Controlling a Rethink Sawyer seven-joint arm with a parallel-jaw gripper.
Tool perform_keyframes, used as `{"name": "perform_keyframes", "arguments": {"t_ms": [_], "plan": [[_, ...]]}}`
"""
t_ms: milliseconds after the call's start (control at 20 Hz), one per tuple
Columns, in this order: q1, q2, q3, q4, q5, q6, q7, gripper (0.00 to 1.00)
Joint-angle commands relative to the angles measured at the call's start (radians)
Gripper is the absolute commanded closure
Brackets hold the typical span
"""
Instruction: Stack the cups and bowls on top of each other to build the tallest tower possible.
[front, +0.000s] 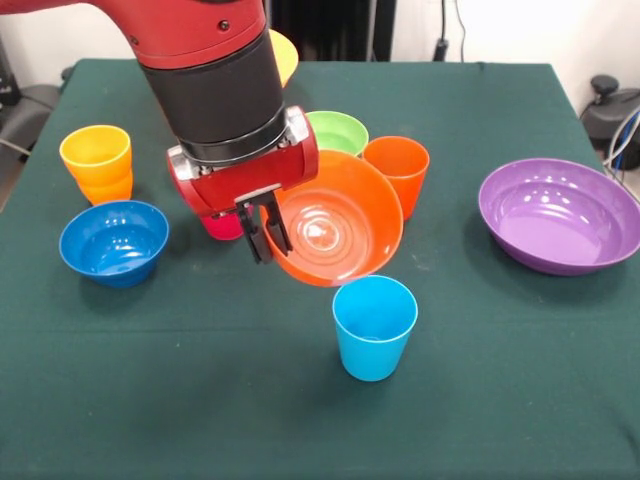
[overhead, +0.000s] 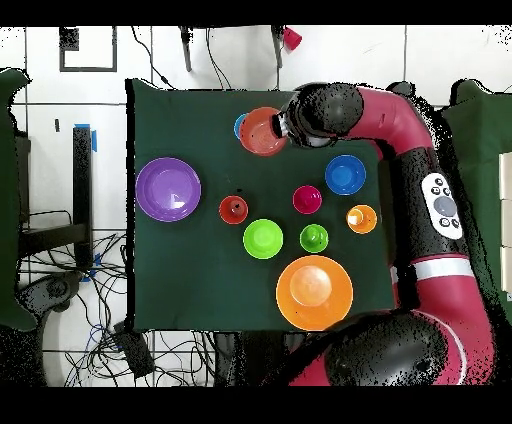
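Observation:
My gripper (front: 269, 243) is shut on the near-left rim of the smaller orange bowl (front: 340, 222) and holds it tilted above the table. In the overhead view the gripper (overhead: 284, 129) holds the orange bowl (overhead: 262, 131) partly over the light blue cup (overhead: 240, 126). The light blue cup (front: 375, 326) stands upright just in front of the bowl. An orange cup (front: 398, 168) and a light green bowl (front: 340, 130) stand behind the bowl. A magenta cup (front: 222, 229) is mostly hidden by the gripper. No cups or bowls are stacked.
The blue bowl (front: 113, 241) and a yellow-orange cup (front: 97, 162) stand at the left, and the wide purple bowl (front: 560, 214) at the right. The overhead view also shows a green cup (overhead: 313, 238) and the large yellow bowl (overhead: 314, 292) near the robot's base.

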Motion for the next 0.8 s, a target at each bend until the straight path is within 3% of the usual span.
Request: {"name": "perform_keyframes", "arguments": {"t_ms": [50,350,800], "plan": [[-0.029,0.014,-0.001,0.15,0.04,-0.023,-0.029,1.0],[-0.113,0.051,0.082,0.255,0.118,-0.129,-0.056,1.0],[-0.188,0.103,0.191,0.324,0.118,-0.27,-0.127,1.0]]}}
